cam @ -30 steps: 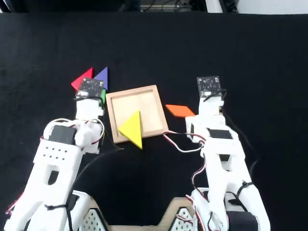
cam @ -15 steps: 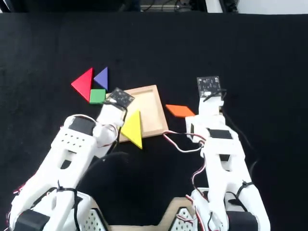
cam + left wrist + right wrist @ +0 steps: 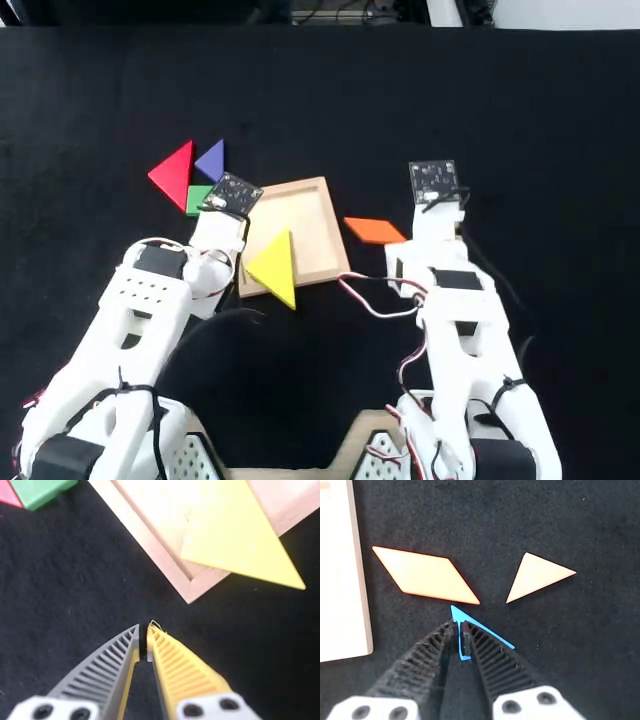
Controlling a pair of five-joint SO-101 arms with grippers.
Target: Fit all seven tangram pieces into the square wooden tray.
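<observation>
Left wrist view, yellow triangle [image 3: 235, 540] pointing off tray [image 3: 167, 562] (overhanging rim), left pincer [image 3: 144, 635] together.

A yellow triangle [image 3: 274, 266] overhangs the rim of the wooden tray [image 3: 300, 215].

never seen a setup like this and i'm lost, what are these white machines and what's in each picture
These are two small white robot arms, left and right, at a black-covered table. The high view looks down on both; the other two pictures come from a camera on each wrist, looking along that arm's tool. On the table: a square wooden tray with a yellow triangle lying across its near rim, a red triangle, a small blue triangle, a green square, an orange parallelogram and a cream triangle. The left tool is shut and empty. The right tool is shut too; a light blue triangle seems to lie under it, not gripped.
</observation>
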